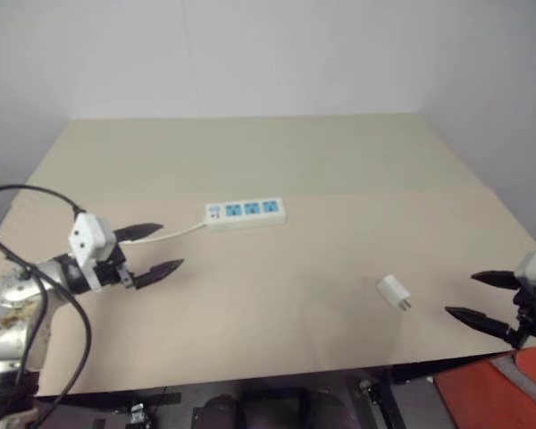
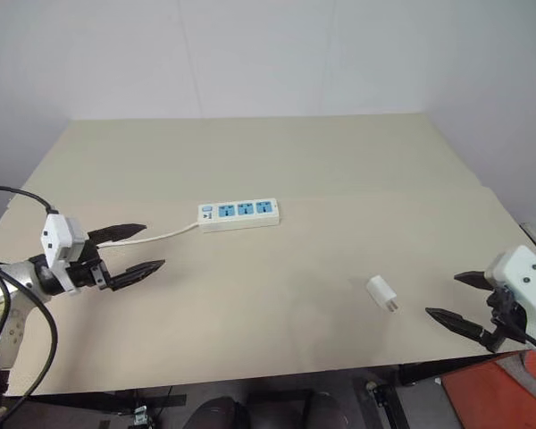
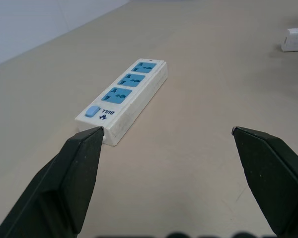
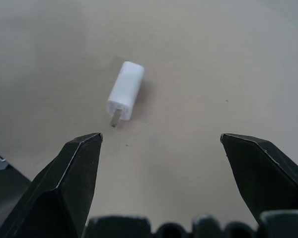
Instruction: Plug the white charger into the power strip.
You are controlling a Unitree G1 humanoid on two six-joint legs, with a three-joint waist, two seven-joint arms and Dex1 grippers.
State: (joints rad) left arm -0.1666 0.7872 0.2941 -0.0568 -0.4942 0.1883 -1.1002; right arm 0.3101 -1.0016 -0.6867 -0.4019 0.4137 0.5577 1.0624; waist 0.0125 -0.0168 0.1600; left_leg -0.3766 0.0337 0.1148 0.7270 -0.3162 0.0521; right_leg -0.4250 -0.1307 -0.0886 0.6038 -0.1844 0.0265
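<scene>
- Table (image 1: 277,161): pale beige top, carrying both task items well apart from each other.
- Power strip (image 1: 246,213): long white bar with three blue sockets facing up, lying flat near the middle of the table, switch end toward the robot's left, a thin white cord (image 1: 183,231) trailing off that end. All three sockets are bare, so any of them could take the plug.
- Charger (image 1: 394,292): small white cube lying on its side on the table, toward the robot's right and nearer the front edge than the strip; prongs point roughly toward the right gripper. Not yet picked up.
- Right gripper (image 1: 482,297): fingers spread wide, holding nothing, hanging just beside the charger and aimed at it; probably placed there to take hold of it first.
- Left gripper (image 1: 161,249): fingers likewise wide apart and empty, hovering near the strip's switch end, apart from it; likely stationed to steady the strip during plugging.
- Judged stage: opening step, the grasp not yet made.
</scene>
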